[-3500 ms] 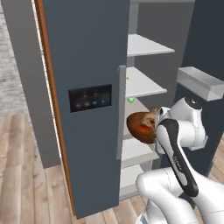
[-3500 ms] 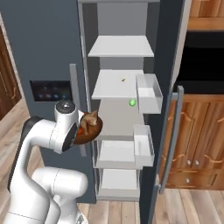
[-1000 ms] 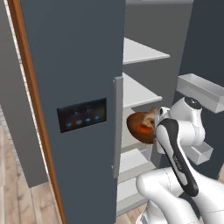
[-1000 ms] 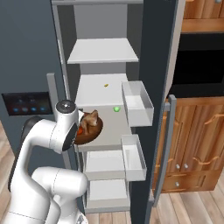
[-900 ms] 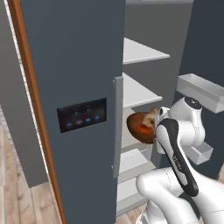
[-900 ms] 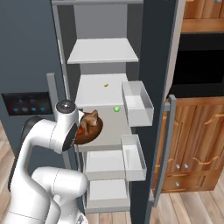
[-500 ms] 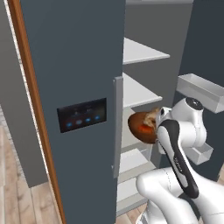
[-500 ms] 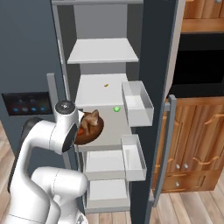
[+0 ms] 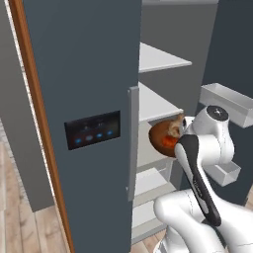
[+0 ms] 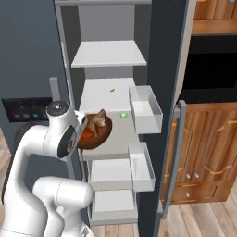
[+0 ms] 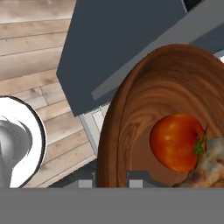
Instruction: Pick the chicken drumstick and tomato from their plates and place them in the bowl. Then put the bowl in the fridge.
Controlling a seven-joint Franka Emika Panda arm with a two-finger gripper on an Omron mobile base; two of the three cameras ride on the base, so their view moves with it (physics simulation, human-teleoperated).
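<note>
Bowl (image 9: 162, 140) of reddish-brown wood hangs at the arm's end in the left base view, level with the fridge (image 9: 89, 99) middle shelf and just right of the long grey handle (image 9: 132, 143), with the chicken drumstick (image 9: 174, 128) and a sliver of tomato (image 9: 170, 141) showing inside it. From the right base view the bowl (image 10: 96, 132) sits at the front left edge of a white shelf (image 10: 111, 134), the drumstick (image 10: 97, 121) and tomato (image 10: 87, 134) in it, a small green ball (image 10: 123, 115) behind on the same shelf, and white door bins (image 10: 144, 109) to the right. Through the hand view the gripper (image 11: 112, 183) has its two fingertips clamped on the bowl (image 11: 131, 113) rim, one either side; the tomato (image 11: 177, 142) lies against the drumstick (image 11: 209, 168) above wooden floor (image 11: 39, 52).
</note>
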